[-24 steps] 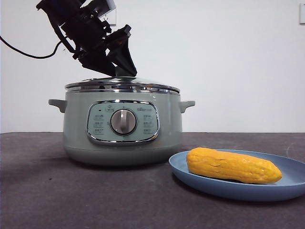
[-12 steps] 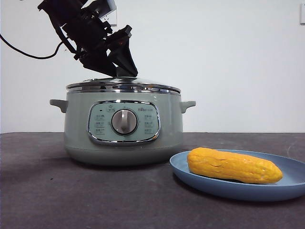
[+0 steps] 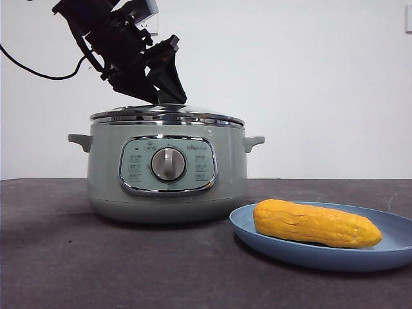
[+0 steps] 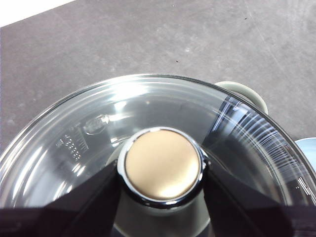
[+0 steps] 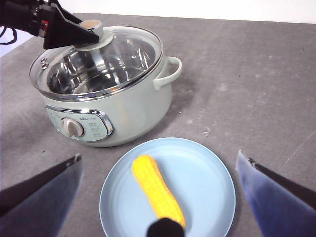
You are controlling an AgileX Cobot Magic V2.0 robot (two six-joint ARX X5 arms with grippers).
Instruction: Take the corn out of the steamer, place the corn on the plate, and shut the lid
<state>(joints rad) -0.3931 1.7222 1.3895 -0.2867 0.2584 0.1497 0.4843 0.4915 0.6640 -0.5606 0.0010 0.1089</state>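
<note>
My left gripper [image 4: 162,185] is clamped on the knob [image 4: 162,163] of the glass lid [image 3: 166,114], seated on the steamer [image 3: 166,168]. Corn [image 3: 314,223] lies on the plate [image 3: 257,235]. Risk: releasing off-centre could drag the lid askew. My right gripper [image 5: 158,195] is spread wide above the plate.

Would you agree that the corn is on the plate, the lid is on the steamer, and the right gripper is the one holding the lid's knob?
Not quite: the left gripper holds the knob, as the left wrist view shows. The right gripper hangs open above the plate. The rest stands: the corn lies on the plate and the lid sits on the steamer.
</note>
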